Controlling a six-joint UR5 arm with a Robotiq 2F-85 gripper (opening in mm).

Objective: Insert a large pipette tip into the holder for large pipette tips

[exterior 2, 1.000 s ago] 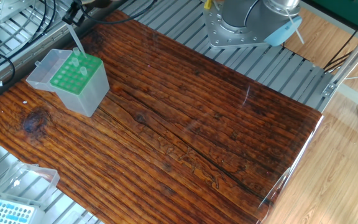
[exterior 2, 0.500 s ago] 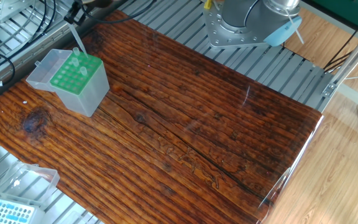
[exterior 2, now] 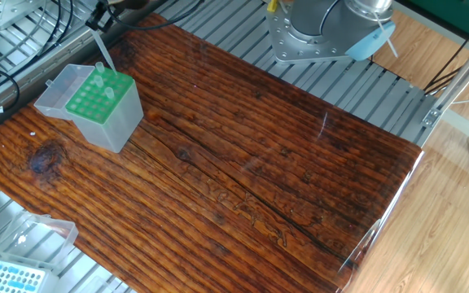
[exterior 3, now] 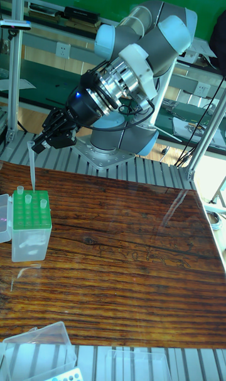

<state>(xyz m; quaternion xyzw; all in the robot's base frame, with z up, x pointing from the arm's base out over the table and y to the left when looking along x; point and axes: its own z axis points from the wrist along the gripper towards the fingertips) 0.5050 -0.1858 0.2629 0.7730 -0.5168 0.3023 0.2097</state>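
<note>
Translucent, tapering large pipette tip (exterior 3: 31, 172) hangs upright, point just above the green-topped holder box (exterior 3: 29, 230). Black two-finger gripper (exterior 3: 39, 147) clamps its upper end.

The fixed view looks down on my wooden table (exterior 2: 283, 179) from high at one side, my base at its top edge. The tall fixed view stands lower across the table (exterior 3: 125, 255), facing my arm head-on. Both share the green-topped holder (exterior 2: 98, 99) (exterior 3: 29, 225) and the tabletop.
</note>
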